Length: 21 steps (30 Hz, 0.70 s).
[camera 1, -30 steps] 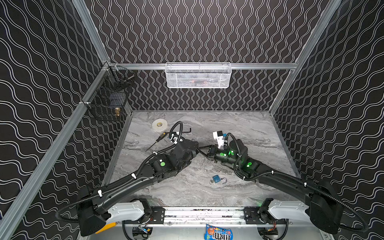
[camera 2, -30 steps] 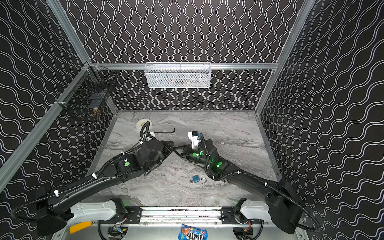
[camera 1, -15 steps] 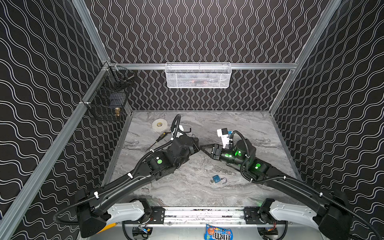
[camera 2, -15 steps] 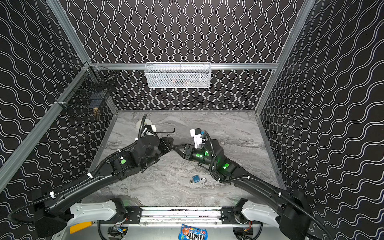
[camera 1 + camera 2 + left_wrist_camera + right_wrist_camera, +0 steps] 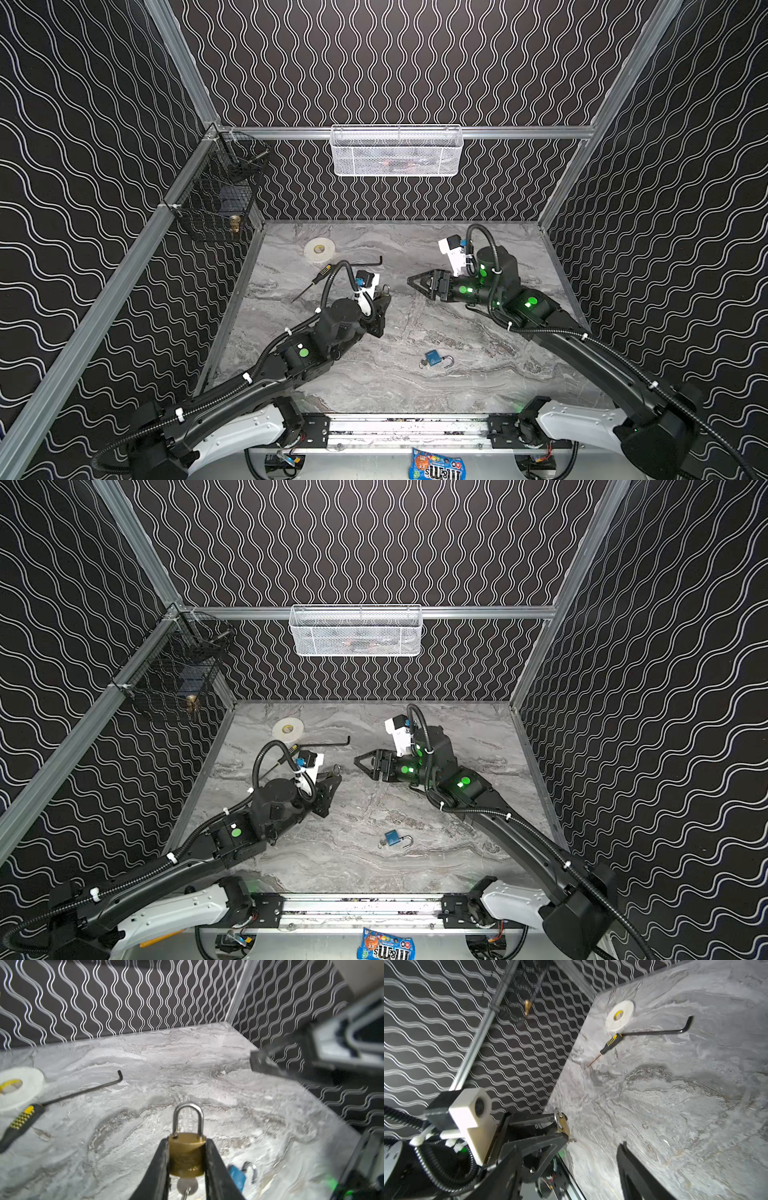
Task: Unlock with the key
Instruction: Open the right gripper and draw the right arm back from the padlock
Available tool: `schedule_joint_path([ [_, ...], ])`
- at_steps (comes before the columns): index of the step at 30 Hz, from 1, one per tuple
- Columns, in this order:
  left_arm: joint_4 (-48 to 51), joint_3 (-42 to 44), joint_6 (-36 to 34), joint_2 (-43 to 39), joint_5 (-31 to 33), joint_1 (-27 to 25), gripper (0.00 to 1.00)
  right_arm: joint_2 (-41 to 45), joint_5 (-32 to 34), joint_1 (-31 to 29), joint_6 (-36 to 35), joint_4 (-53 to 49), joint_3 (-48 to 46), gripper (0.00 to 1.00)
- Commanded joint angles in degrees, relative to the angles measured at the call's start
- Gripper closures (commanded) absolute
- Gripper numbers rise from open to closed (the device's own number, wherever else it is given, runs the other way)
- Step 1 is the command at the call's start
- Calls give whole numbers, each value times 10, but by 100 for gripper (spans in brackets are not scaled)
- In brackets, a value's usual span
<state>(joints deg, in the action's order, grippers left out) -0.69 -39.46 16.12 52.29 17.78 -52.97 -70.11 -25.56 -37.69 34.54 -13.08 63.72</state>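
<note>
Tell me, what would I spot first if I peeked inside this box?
Probably the left claw pinching a brass padlock above the middle of the table, with a silver key stuck in its bottom. Nearer the front lies a blue padlock with its loop swung open. The right claw hangs open across from the left one.

Grey marbled table [image 5: 498, 374]: a white tape roll [image 5: 619, 1014] is lying flat near the back-left corner, with a black hex key [image 5: 654, 1032] and a yellow-and-black screwdriver [image 5: 609, 1043] resting just beside it. A white mesh basket [image 5: 397, 151] is hanging on the back rail, a black wire basket [image 5: 216, 203] on the left rail. A candy bag [image 5: 434, 467] is lying below the front edge.
</note>
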Motion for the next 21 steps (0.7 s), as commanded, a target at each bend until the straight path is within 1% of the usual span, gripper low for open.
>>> schedule_joint_path([
  [1, -114, 31, -96, -12, -25, 1, 100, -26, -21, -1, -60, -88, 31, 26],
  [3, -138, 46, -114, -16, -47, 1, 100, -42, -23, -4, -69, -104, 50, 25],
  [7, -156, 53, -128, -12, -59, 1, 100, -73, -5, -20, -93, -143, 96, 24],
  [9, -153, 52, -129, -8, -58, 0, 100, -89, 10, -26, -104, -165, 118, 24],
  [14, -157, 56, -130, -7, -59, 1, 100, -113, 24, -37, -112, -176, 143, 23],
  [18, -163, 63, -128, -12, -49, 1, 100, -134, 75, -49, -127, -205, 169, 22],
  [21, -166, 68, -126, -15, -53, 0, 100, -147, 86, -48, -133, -221, 181, 22],
])
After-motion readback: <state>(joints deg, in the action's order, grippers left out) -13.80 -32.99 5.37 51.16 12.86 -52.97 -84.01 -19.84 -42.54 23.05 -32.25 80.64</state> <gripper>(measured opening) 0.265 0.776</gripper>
